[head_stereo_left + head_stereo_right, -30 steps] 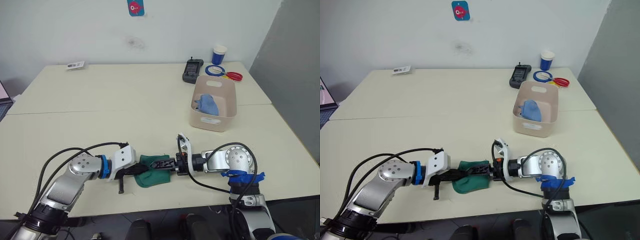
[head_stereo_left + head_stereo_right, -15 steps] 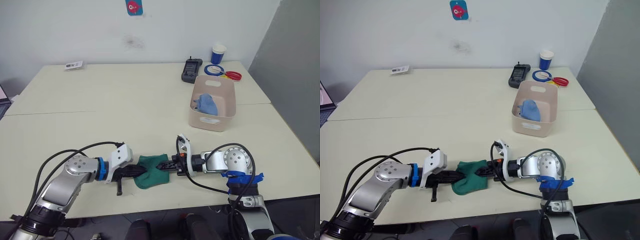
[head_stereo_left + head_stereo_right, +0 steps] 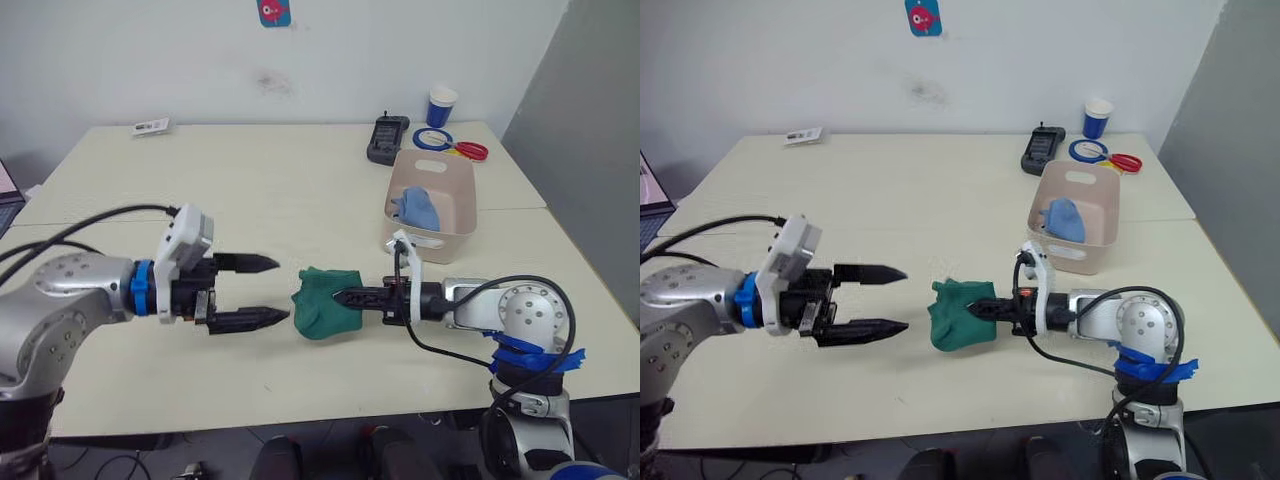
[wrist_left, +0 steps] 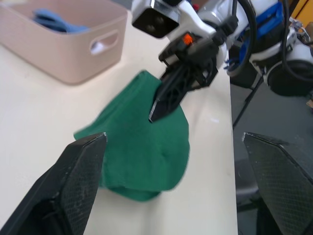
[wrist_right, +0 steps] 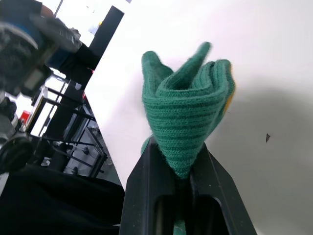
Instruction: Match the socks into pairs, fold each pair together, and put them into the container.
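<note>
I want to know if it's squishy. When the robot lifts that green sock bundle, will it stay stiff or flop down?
Probably floppy: the green sock bundle bunches into soft folds where the right tool pinches it. It likely droops past that grip. It looks light, since one thin tool holds it up.

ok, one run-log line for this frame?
right end effector: shut on dark green pair | left end effector: open, apart from pair | container: holds light blue pair

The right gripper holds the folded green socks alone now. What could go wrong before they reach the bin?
1. The right gripper pinches only one edge of the dark green pair; the loose fold may open or slip out.
2. The container already holds a light blue pair, so the bundle could catch on the rim.
3. The open left gripper is close and could snag the socks.
</note>
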{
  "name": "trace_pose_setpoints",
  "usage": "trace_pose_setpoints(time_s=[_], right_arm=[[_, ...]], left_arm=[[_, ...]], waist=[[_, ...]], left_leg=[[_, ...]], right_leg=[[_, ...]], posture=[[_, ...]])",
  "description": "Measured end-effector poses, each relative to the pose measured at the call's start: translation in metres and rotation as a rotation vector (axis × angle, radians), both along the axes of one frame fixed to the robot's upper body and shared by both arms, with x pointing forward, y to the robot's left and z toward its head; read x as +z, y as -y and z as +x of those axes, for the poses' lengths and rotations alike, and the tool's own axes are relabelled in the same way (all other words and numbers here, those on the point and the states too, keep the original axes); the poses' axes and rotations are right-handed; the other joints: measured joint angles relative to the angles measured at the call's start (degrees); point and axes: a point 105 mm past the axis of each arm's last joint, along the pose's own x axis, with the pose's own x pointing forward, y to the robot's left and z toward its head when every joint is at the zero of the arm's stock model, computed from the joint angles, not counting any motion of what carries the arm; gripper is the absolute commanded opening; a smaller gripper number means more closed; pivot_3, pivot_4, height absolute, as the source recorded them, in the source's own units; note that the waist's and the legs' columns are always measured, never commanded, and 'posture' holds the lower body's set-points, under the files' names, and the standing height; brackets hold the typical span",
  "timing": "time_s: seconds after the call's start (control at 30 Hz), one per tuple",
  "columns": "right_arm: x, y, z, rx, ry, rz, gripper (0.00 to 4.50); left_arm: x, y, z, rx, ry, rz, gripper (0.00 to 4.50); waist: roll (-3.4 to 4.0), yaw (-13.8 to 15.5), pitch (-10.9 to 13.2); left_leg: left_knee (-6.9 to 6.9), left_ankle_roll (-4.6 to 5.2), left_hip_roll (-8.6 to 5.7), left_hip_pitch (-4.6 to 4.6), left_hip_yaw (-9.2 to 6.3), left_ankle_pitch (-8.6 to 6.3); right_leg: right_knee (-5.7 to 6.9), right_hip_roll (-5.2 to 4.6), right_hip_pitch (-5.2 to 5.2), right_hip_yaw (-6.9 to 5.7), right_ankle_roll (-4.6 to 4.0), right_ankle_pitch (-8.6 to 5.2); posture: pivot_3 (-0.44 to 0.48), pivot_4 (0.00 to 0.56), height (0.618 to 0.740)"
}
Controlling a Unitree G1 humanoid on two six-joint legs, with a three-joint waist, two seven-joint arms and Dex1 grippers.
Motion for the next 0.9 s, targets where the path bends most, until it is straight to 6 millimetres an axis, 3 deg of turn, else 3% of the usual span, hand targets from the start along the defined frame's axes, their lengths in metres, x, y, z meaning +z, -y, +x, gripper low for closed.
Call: trace_pose_setpoints(time_s=[0.1,0.2,0.33,0.4,0.5,0.6,0.73,0.9], right_arm=[[0.038,0.006,0.008,-0.023,0.121,0.058,0.00],[0.071,0.024,0.023,-0.093,0.224,0.058,0.00],[0.120,0.078,0.063,-0.352,0.471,-0.105,0.00],[0.133,0.102,0.085,-0.459,0.615,-0.236,0.00],[0.128,0.130,0.119,-0.564,0.788,-0.482,0.00],[0.104,0.147,0.144,-0.525,0.951,-0.779,0.00],[0.069,0.140,0.163,-0.373,1.055,-0.969,0.00],[0.048,0.129,0.171,-0.157,1.207,-1.194,0.00]], left_arm=[[0.028,0.009,0.012,0.011,0.085,-0.076,4.48],[0.043,0.023,0.024,0.023,0.126,-0.163,4.48],[0.051,0.035,0.041,0.067,0.150,-0.220,4.48],[0.046,0.039,0.047,0.080,0.148,-0.211,4.48],[0.038,0.054,0.053,0.066,0.153,-0.211,4.48],[0.039,0.064,0.060,0.084,0.186,-0.235,4.48],[0.043,0.068,0.069,0.106,0.221,-0.248,4.48],[0.044,0.068,0.070,0.110,0.235,-0.246,4.48]], waist=[[0.00,0.1,0.0],[0.00,0.1,0.0],[0.00,0.3,0.0],[-0.01,0.3,0.0],[-0.02,-0.1,0.0],[-0.03,-0.1,0.0],[-0.01,-0.3,0.1],[0.05,-0.2,0.1]], left_leg=[[0.00,0.00,0.00,0.03,0.03,0.00],[0.01,0.00,-0.01,-0.04,0.06,0.00],[-0.03,0.00,-0.07,-0.07,0.13,0.00],[-0.05,0.00,-0.07,-0.06,0.17,0.00],[-0.07,0.00,-0.06,-0.05,0.24,0.00],[-0.08,-0.02,-0.02,-0.04,0.27,0.01],[-0.08,-0.25,0.01,-0.02,0.27,0.15],[-0.10,-0.33,-0.01,-0.02,0.28,0.19]], right_leg=[[0.02,0.02,0.02,0.06,0.00,0.01],[-0.02,0.01,0.00,0.07,0.00,0.01],[-0.18,-0.03,0.00,0.12,0.03,-0.01],[-0.24,-0.02,0.01,0.16,0.09,-0.05],[-0.25,-0.02,-0.02,0.29,0.09,-0.05],[-0.22,-0.06,-0.06,0.31,0.09,-0.05],[-0.07,-0.11,-0.10,0.35,0.07,-0.04],[-0.05,-0.24,-0.11,0.31,0.06,-0.05]], posture=[[0.000,0.150,0.740],[0.000,0.150,0.740],[0.000,0.150,0.740],[0.000,0.150,0.740],[0.000,0.150,0.740],[0.000,0.150,0.740],[0.000,0.150,0.740],[0.000,0.150,0.740]])
